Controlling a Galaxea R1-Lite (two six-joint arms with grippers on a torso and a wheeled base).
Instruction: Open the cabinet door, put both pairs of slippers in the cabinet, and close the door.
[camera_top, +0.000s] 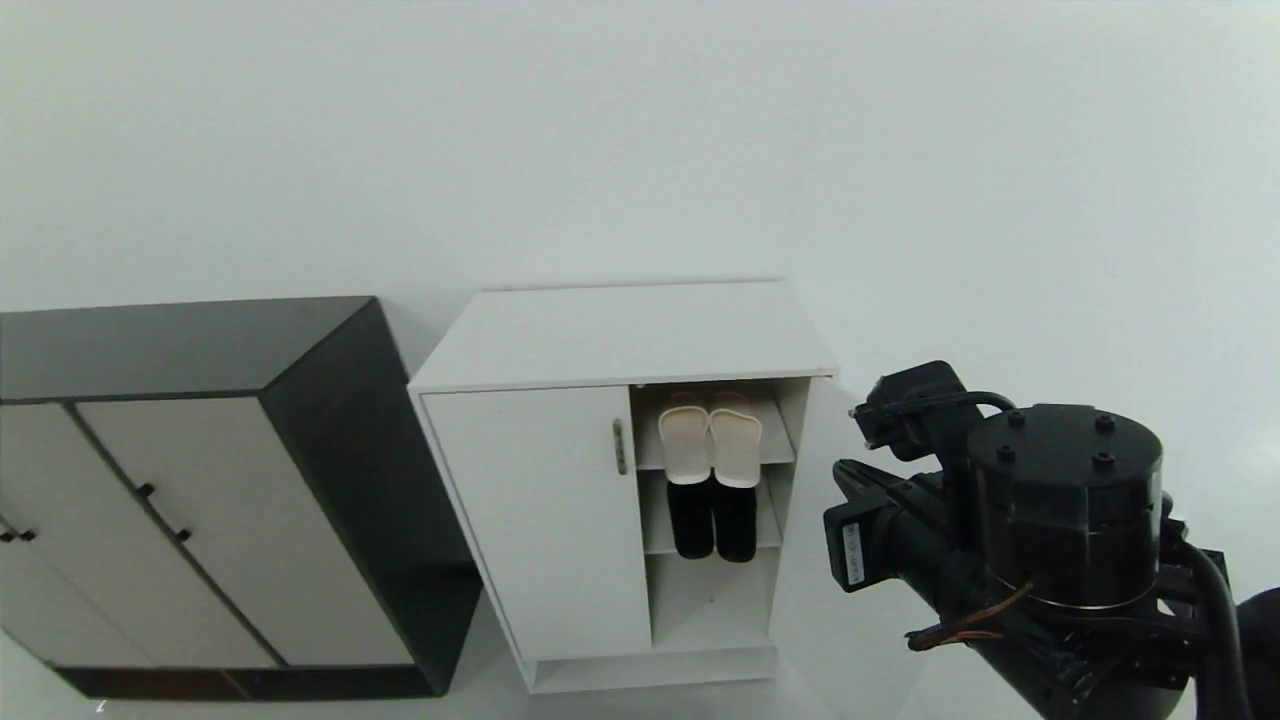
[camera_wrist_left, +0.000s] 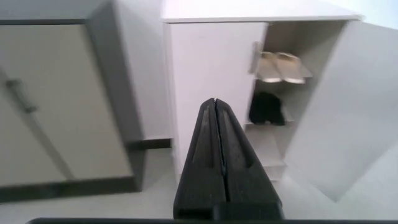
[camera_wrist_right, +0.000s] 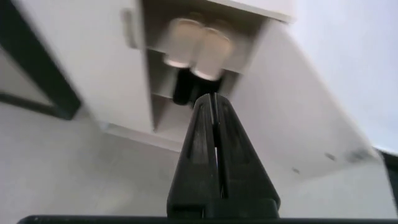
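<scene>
The white cabinet stands against the wall with its left door closed and its right half open. White slippers lie on the top shelf and black slippers on the shelf below, toes outward. In the left wrist view my left gripper is shut and empty, some way in front of the closed door, with the white slippers, black slippers and swung-out right door beyond. My right gripper is shut and empty, in front of the black slippers and white slippers, beside the open door.
A black cabinet with pale doors stands just left of the white one, against the same wall. The lowest compartment of the white cabinet holds nothing. Bare pale floor lies in front of both cabinets.
</scene>
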